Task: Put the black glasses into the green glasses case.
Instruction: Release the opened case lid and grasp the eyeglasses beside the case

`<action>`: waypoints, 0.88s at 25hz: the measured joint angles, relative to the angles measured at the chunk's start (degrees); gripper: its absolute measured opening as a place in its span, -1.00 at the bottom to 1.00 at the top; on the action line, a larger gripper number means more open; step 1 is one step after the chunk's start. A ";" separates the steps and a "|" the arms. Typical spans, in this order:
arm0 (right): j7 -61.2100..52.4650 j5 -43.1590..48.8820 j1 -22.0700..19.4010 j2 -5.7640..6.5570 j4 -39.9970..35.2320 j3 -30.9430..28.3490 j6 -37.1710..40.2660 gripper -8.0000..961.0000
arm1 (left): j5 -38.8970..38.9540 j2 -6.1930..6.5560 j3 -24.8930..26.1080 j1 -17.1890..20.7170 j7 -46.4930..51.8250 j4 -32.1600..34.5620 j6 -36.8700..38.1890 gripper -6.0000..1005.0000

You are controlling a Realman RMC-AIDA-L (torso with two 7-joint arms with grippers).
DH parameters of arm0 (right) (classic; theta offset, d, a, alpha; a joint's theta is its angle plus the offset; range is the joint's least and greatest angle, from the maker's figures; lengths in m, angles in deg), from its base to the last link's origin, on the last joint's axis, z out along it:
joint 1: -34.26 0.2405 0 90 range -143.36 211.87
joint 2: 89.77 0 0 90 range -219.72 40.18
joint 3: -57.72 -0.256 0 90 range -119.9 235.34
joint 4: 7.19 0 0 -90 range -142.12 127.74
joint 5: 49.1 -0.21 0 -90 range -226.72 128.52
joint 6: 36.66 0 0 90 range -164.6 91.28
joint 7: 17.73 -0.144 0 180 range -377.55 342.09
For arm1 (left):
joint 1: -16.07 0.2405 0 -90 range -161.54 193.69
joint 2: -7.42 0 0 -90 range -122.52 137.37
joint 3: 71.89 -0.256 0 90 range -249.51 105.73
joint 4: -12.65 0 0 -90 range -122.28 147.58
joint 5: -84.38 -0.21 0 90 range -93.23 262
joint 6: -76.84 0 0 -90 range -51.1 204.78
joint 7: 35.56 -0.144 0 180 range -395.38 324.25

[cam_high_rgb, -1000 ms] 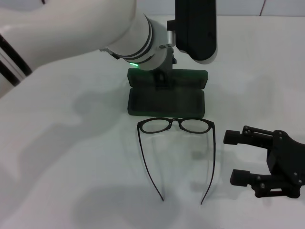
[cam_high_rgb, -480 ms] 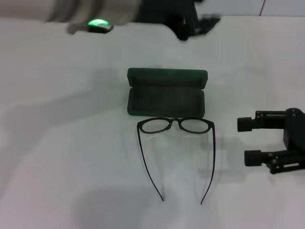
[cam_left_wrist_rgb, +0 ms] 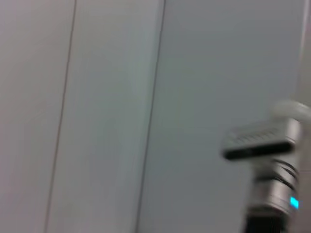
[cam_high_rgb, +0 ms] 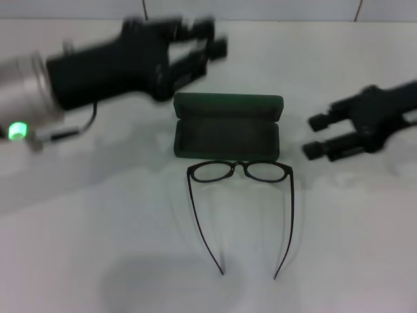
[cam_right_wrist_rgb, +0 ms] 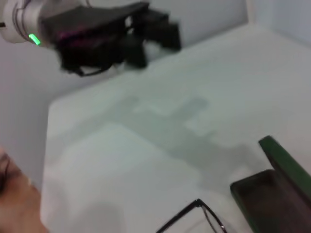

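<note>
The green glasses case (cam_high_rgb: pixel 228 134) lies open in the middle of the table, its lid (cam_high_rgb: pixel 228 104) raised at the far side. The black glasses (cam_high_rgb: pixel 240 171) lie just in front of it, lenses toward the case and temple arms unfolded toward me. My left gripper (cam_high_rgb: pixel 210 38) is open and empty, above the table behind the case's left corner. My right gripper (cam_high_rgb: pixel 315 135) is open and empty, to the right of the case. The right wrist view shows the case (cam_right_wrist_rgb: pixel 274 191), part of the glasses (cam_right_wrist_rgb: pixel 197 216) and the left gripper (cam_right_wrist_rgb: pixel 146 34) farther off.
The white table (cam_high_rgb: pixel 98 248) ends at a pale wall (cam_high_rgb: pixel 273 10) behind the case. The left wrist view shows only a wall (cam_left_wrist_rgb: pixel 97 116) and a grey cylindrical part with a blue light (cam_left_wrist_rgb: pixel 272 160).
My left arm has swung off the case to the back left, and its gripper now points right. My right gripper has moved from the front right up to beside the case.
</note>
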 joint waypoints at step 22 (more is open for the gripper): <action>-1.05 0.44 24.13 -1.69 29.18 30.23 -25.78 0.27 | -1.12 0.19 6.54 -0.61 -22.68 -32.35 13.64 -0.36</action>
